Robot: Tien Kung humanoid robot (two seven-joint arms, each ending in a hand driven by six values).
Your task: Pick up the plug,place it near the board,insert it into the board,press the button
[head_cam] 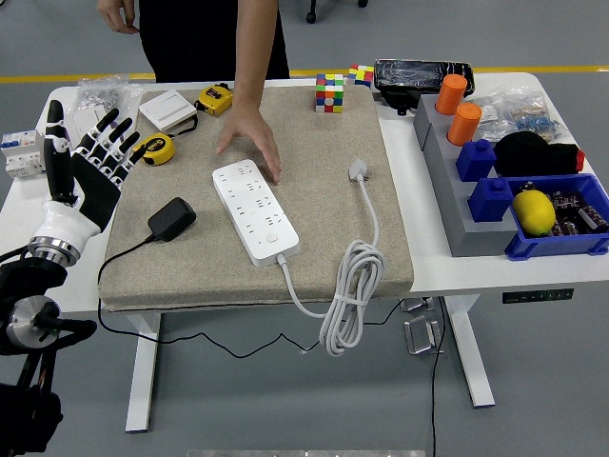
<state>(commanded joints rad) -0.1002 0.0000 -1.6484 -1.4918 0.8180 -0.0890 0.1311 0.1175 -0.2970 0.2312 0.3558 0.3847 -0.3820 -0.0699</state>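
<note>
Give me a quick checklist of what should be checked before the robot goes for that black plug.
1. Black plug free on the mat: ok.
2. Left robot hand open and empty: ok.
3. Robot hand over the plug: not ok, it is raised off to the left.
4. Power strip clear of people: not ok, the person's hand rests at its far end.
5. Strip's button uncovered: ok.

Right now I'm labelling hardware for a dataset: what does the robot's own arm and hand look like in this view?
Only the left arm shows. The left robot hand has five slim fingers, black with white segments, on a black palm. A white forearm shell leads to a ribbed silver metal wrist ring. Below it the arm is black, with round silver-capped joints and thin black cables alongside.
</note>
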